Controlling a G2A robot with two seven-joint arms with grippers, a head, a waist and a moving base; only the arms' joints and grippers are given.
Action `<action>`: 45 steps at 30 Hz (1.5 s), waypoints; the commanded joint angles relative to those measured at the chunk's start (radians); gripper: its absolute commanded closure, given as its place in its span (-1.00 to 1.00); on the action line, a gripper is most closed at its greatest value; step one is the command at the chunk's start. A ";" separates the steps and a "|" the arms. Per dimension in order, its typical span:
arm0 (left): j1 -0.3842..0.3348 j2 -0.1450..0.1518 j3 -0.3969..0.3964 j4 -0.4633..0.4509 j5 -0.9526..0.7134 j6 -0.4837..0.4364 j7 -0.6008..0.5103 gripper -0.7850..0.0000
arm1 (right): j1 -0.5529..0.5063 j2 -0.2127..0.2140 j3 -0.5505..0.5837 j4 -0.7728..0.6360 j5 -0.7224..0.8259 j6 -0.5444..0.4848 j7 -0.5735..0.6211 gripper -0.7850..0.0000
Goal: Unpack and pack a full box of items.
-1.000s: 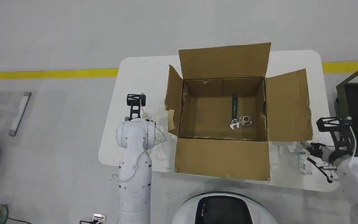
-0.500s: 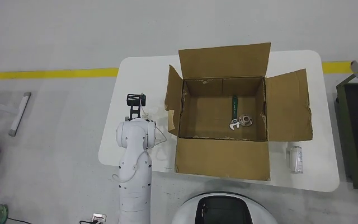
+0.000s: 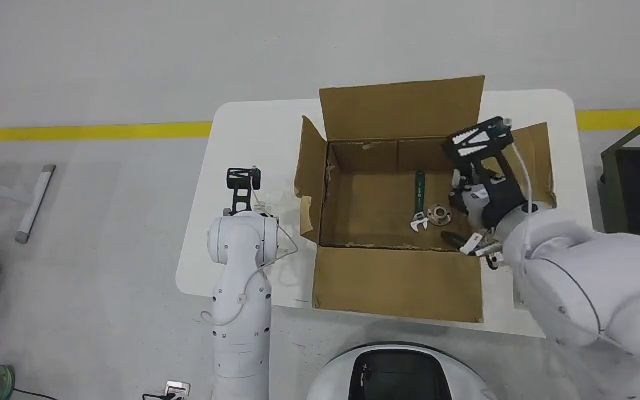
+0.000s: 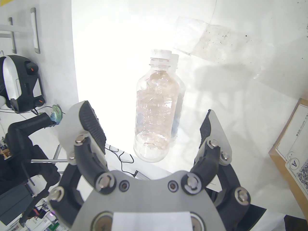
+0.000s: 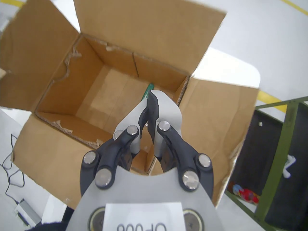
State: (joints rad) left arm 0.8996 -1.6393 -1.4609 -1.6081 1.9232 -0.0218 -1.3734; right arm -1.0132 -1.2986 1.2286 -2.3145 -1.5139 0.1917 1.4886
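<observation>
An open cardboard box (image 3: 400,285) stands on the white table (image 3: 250,130). On its floor lie a green-handled wrench (image 3: 419,195) and a round metal part (image 3: 437,213). My right arm (image 3: 560,270) hangs over the box's right side. In the right wrist view, my right gripper (image 5: 150,97) is shut with nothing in it, above the box (image 5: 144,20), its tips toward the wrench handle (image 5: 147,91). My left gripper (image 4: 146,111) is open above a clear plastic bottle (image 4: 156,106). The bottle lies on the table near its left edge, and the fingers (image 4: 91,121) do not touch it.
A green and black rack (image 3: 622,165) stands off the table's right side, also seen as the rack (image 5: 276,145). A patch of clear tape (image 4: 216,41) is stuck to the table beyond the bottle. A labelled box corner (image 4: 293,145) is close to my left gripper.
The right arm was at the table's right edge beside a small bottle, then left the view with that bottle lying there. Now it is over the box. The left arm has not moved.
</observation>
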 commanded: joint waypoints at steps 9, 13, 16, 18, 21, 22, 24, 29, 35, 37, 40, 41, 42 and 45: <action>0.000 0.000 0.000 0.000 0.000 0.000 0.000 -1.00 | 0.078 -0.035 -0.153 0.225 -0.223 0.092 0.047 1.00; 0.000 0.000 0.000 0.000 0.000 0.000 0.000 -1.00 | 0.078 -0.035 -0.153 0.225 -0.223 0.092 0.047 1.00; 0.000 0.000 0.000 0.000 0.000 0.000 0.000 -1.00 | 0.078 -0.035 -0.153 0.225 -0.223 0.092 0.047 1.00; 0.000 0.000 0.000 0.000 0.000 0.000 0.000 -1.00 | 0.078 -0.035 -0.153 0.225 -0.223 0.092 0.047 1.00; 0.000 0.000 0.000 0.000 0.000 0.000 0.000 -1.00 | 0.078 -0.035 -0.153 0.225 -0.223 0.092 0.047 1.00; 0.000 0.000 0.000 0.000 0.000 0.000 0.000 -1.00 | 0.078 -0.035 -0.153 0.225 -0.223 0.092 0.047 1.00; 0.000 0.000 0.000 0.000 0.000 0.000 0.000 -1.00 | 0.078 -0.035 -0.153 0.225 -0.223 0.092 0.047 1.00; 0.000 0.000 0.000 0.000 0.000 0.000 0.000 -1.00 | 0.078 -0.035 -0.153 0.225 -0.223 0.092 0.047 1.00; 0.000 0.000 0.000 0.000 0.000 0.000 0.000 -1.00 | 0.078 -0.035 -0.153 0.225 -0.223 0.092 0.047 1.00; 0.000 0.000 0.000 0.000 0.000 0.000 0.000 -1.00 | 0.078 -0.035 -0.153 0.225 -0.223 0.092 0.047 1.00; 0.000 0.000 0.000 0.000 0.000 0.000 0.000 -1.00 | 0.078 -0.035 -0.153 0.225 -0.223 0.092 0.047 1.00; 0.000 0.000 0.000 0.000 0.000 0.000 0.000 -1.00 | 0.078 -0.035 -0.153 0.225 -0.223 0.092 0.047 1.00; 0.000 0.000 0.000 0.000 0.000 0.000 0.000 -1.00 | 0.078 -0.035 -0.153 0.225 -0.223 0.092 0.047 1.00; 0.000 0.000 0.000 0.000 0.000 0.000 0.000 -1.00 | 0.078 -0.035 -0.153 0.225 -0.223 0.092 0.047 1.00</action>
State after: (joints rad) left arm 0.8996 -1.6393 -1.4609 -1.6081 1.9232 -0.0218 -1.3734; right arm -0.9355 -1.3339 1.0757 -2.0892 -1.7374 0.2841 1.5359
